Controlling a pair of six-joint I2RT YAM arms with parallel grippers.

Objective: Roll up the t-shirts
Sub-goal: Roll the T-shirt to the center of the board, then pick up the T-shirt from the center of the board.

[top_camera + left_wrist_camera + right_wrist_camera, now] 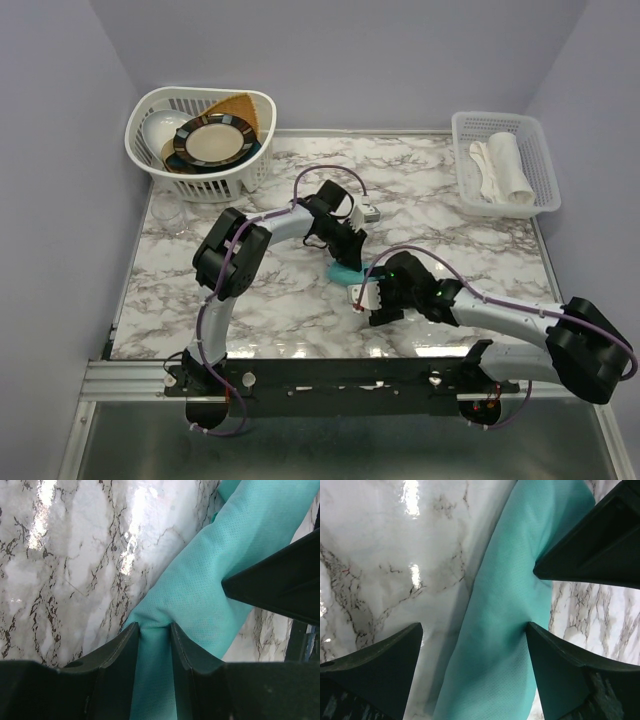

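the teal t-shirt (344,272), bunched into a long narrow roll, lay on the marble table (260,300) near its middle, between the two arms that met over it. seen from the left wrist, the left gripper (154,639) was clamped on one end of the roll, its two dark fingers (120,647) pinching the thin fabric (200,590) into a tight waist while the rest of the roll ran up and to the right across the marble (75,555). from the right wrist, the right gripper (470,666) stood spread wide and straddled the roll (510,580); the cloth touched the finger (560,665) on the right of that view and lay apart from the one on the left. in the overhead view the left gripper (350,260) and right gripper (363,298) sat just beside each other, the shirt showing between them. at the back left corner a white basket (240,170) held plates (210,142); at the back right a mesh tray (540,160) held a folded white cloth (505,168), both well apart from the shirt.
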